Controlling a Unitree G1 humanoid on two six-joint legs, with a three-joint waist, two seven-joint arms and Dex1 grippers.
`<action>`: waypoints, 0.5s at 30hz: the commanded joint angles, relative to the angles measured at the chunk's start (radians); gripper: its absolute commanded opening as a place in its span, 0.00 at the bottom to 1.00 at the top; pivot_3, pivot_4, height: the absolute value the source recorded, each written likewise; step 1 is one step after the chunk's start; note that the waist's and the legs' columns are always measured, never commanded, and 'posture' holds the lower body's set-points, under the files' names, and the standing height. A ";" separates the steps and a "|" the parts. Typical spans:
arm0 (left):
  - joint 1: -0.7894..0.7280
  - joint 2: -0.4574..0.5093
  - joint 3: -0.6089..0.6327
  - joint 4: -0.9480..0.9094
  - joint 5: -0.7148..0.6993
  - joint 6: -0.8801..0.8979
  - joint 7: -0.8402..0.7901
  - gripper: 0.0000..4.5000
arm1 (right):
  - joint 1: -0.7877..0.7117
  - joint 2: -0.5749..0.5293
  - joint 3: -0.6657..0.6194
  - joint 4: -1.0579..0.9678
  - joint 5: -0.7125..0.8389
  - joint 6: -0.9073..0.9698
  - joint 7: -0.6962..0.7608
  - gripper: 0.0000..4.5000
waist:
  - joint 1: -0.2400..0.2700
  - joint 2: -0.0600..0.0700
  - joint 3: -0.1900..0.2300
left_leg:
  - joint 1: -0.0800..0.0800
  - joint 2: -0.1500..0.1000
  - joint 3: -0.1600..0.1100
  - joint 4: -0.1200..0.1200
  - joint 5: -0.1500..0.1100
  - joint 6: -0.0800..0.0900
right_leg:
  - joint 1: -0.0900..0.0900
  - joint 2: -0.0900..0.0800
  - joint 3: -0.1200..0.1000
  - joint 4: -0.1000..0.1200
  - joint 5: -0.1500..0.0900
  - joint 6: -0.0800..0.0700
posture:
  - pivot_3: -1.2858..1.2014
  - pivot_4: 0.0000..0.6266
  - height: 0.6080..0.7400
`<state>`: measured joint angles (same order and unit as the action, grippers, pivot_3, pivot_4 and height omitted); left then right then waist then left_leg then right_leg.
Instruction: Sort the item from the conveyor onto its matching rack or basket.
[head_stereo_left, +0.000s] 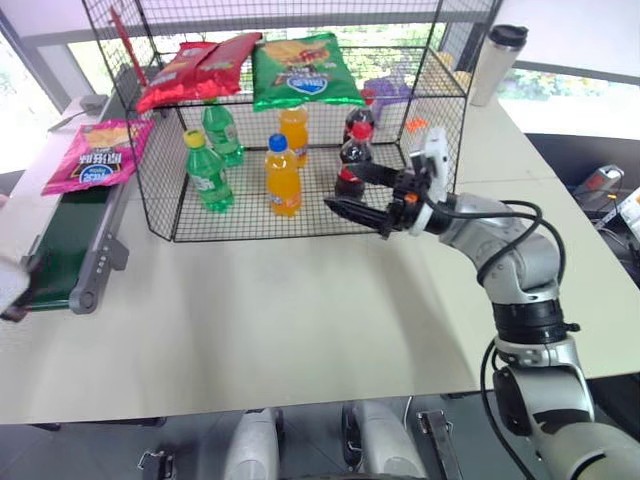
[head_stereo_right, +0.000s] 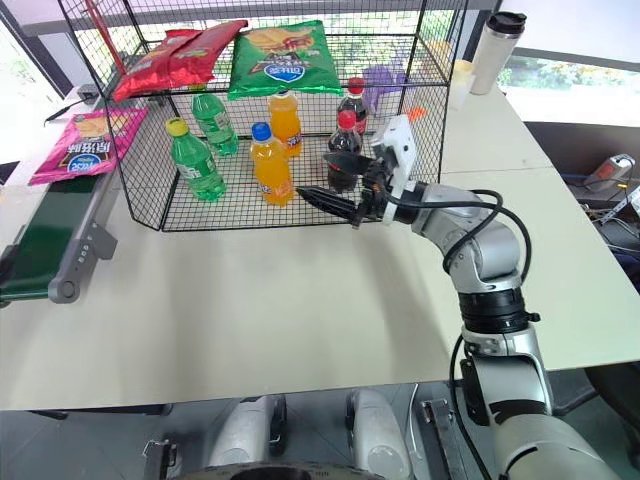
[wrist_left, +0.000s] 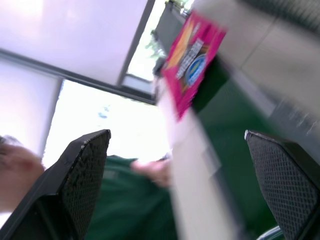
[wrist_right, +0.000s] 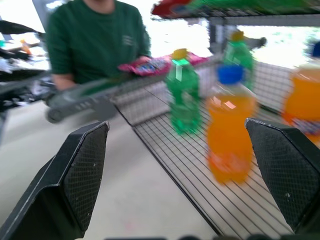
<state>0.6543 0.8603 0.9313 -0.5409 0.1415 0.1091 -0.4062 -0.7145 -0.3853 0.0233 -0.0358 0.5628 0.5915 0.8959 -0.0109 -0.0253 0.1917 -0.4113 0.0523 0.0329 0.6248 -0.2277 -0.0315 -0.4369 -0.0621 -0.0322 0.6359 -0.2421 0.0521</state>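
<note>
Magenta-pink chip bag (head_stereo_left: 97, 154) lies flat on my dark green conveyor (head_stereo_left: 62, 240) beside the black wire rack (head_stereo_left: 160, 150), while my right gripper (head_stereo_left: 358, 192) hovers wide and empty at the rack's open front, my left gripper (wrist_left: 180, 190) wide too.

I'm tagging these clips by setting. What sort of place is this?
Probably a lab mock-up of a shop sorting station: a short conveyor carrying a pink chip bag runs beside a black wire rack stocked with soda bottles and snack bags, all on plain white tables.
</note>
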 joint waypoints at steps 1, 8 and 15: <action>0.034 0.001 0.028 0.042 0.146 -0.146 0.002 0.99 | -0.032 0.018 0.014 0.008 -0.002 -0.037 0.027 1.00 | 0.000 0.000 0.000 | 0.000 0.000 0.000 0.000 0.000 0.000 | 0.000 -0.001 0.000 0.000 0.000 0.000 | 0.52 0.24 1.00; 0.004 0.001 -0.068 0.121 0.272 -0.233 -0.012 0.99 | -0.044 0.025 0.031 -0.012 0.004 -0.028 0.050 1.00 | -0.003 0.000 0.000 | -0.004 0.000 0.004 -0.001 0.000 0.000 | -0.002 -0.004 0.001 -0.005 0.001 0.000 | 0.52 0.24 1.00; -0.096 0.022 -0.166 0.210 0.323 -0.226 -0.024 0.99 | -0.039 -0.015 -0.019 -0.125 0.118 0.094 0.049 1.00 | -0.003 0.000 0.000 | -0.006 0.001 0.004 -0.001 0.000 0.000 | -0.005 0.000 0.000 -0.003 0.003 0.002 | 0.52 0.24 1.00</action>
<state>0.5698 0.8666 0.7687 -0.3400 0.4454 -0.1154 -0.4373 -0.7329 -0.3940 0.0317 -0.1080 0.6445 0.6758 0.9447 -0.0142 -0.0254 0.1916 -0.4171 0.0532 0.0367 0.6235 -0.2276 -0.0313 -0.4420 -0.0625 -0.0323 0.6339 -0.2394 0.0542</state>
